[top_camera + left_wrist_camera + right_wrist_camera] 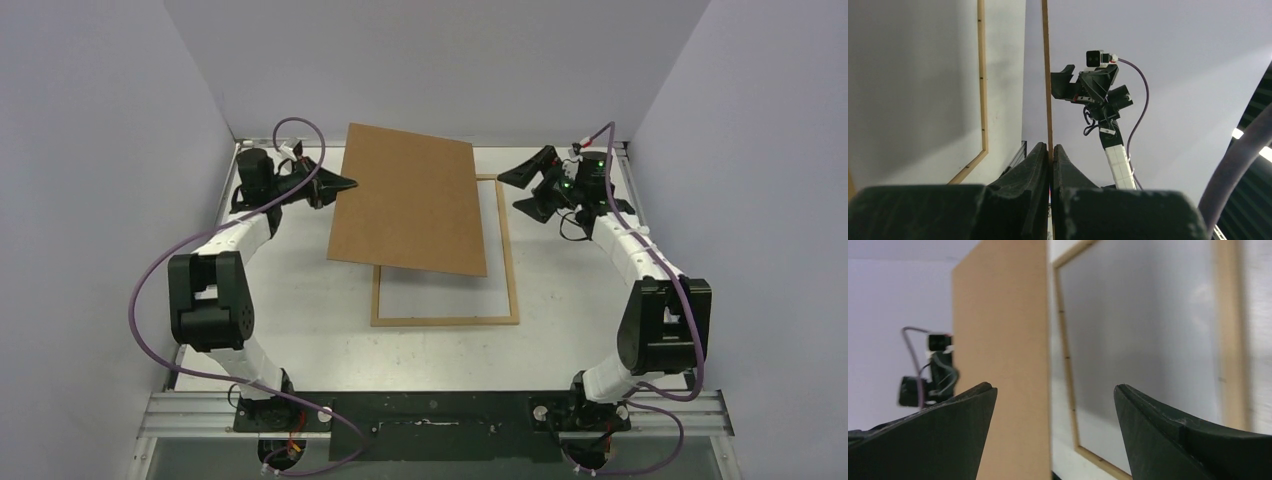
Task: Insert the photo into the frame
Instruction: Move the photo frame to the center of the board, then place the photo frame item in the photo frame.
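Upper left, the left gripper [1050, 150] pinches the backing board [410, 200] by its edge; the right gripper [522, 190], upper right, gapes empty. The frame [445, 321] lies mid-picture, the photo perhaps inside it, indistinct. Best swing the board aside level, clear of the frame.

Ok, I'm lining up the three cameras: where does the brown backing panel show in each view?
Top external: the brown backing panel is at centre, overlapping the far part of the frame, with its left edge in the left gripper.
Left wrist: edge-on, a thin vertical strip rising from that gripper.
Right wrist: a broad tan face, left of centre.
Shared landmark: the frame, in all three.
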